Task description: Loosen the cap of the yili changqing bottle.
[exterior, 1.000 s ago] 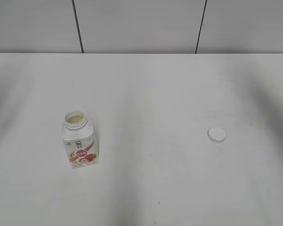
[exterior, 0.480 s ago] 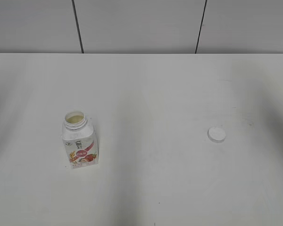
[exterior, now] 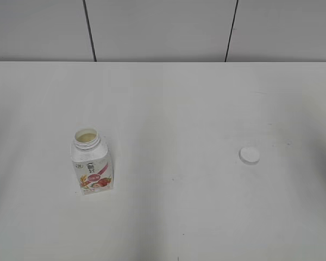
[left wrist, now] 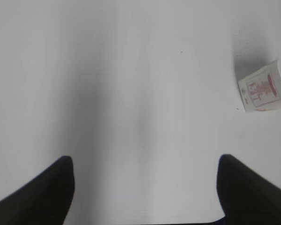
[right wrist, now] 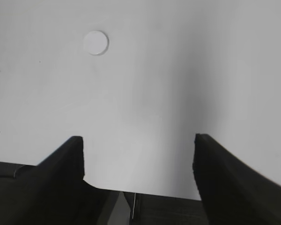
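Cap (exterior: 249, 155) lies well apart from the open bottle (exterior: 91, 161), apparently finished; both grippers (left wrist: 143, 187) (right wrist: 138, 161) gape empty.

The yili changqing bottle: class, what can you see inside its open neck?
The yili changqing bottle stands uncapped; a pale cream filling shows inside the neck. Its opaque walls hide how deep that goes. The cap lies apart on the table.

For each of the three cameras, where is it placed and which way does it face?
Exterior: high in front, slanting down at the table; open bottle, cap; no arm shows.
Left wrist: looks down past the open left gripper; shares the bottle.
Right wrist: looks down past the open right gripper; shares the cap.
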`<action>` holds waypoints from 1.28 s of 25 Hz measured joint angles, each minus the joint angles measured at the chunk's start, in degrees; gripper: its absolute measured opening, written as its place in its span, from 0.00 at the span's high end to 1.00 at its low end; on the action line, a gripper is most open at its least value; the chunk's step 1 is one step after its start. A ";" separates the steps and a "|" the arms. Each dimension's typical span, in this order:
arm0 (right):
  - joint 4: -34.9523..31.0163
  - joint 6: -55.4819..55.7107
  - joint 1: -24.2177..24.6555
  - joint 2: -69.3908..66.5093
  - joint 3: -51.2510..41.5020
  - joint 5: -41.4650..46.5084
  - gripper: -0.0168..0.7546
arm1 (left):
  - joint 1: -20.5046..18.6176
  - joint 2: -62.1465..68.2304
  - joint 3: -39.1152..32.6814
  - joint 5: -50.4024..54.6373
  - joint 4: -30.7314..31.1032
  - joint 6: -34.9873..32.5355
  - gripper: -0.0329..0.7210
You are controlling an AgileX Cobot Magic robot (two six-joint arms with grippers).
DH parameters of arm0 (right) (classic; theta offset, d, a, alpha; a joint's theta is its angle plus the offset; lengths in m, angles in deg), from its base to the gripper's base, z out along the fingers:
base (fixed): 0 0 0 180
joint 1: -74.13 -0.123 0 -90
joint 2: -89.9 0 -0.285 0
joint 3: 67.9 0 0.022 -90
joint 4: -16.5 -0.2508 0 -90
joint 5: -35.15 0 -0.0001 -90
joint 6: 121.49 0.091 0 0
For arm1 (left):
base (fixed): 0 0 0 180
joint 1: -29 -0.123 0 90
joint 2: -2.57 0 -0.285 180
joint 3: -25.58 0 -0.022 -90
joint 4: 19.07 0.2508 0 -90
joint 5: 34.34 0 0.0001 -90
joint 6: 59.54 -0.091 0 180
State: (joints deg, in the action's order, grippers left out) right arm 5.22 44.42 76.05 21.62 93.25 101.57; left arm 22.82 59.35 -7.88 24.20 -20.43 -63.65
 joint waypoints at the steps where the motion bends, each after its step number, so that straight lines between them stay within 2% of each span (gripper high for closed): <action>1: -0.06 -0.05 0.00 0.80 -1.23 -0.06 0.24 | 0.00 -1.77 -0.96 0.20 -0.17 0.00 0.21; 12: -0.79 -0.06 0.00 10.23 -9.47 1.24 0.24 | 0.00 -16.67 -11.36 4.48 -1.65 0.00 0.21; 22: -2.86 -0.06 0.00 17.64 -9.73 2.89 0.24 | 0.00 -22.15 -12.96 3.33 -2.88 0.00 0.21; 32: -2.91 -0.06 0.00 22.36 -16.88 2.00 0.24 | 0.00 -29.28 -13.44 2.20 -3.29 0.00 0.21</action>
State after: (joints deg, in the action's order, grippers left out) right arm 2.31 44.36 76.05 43.99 76.37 103.57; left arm 22.82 30.07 -21.31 26.40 -23.71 -63.65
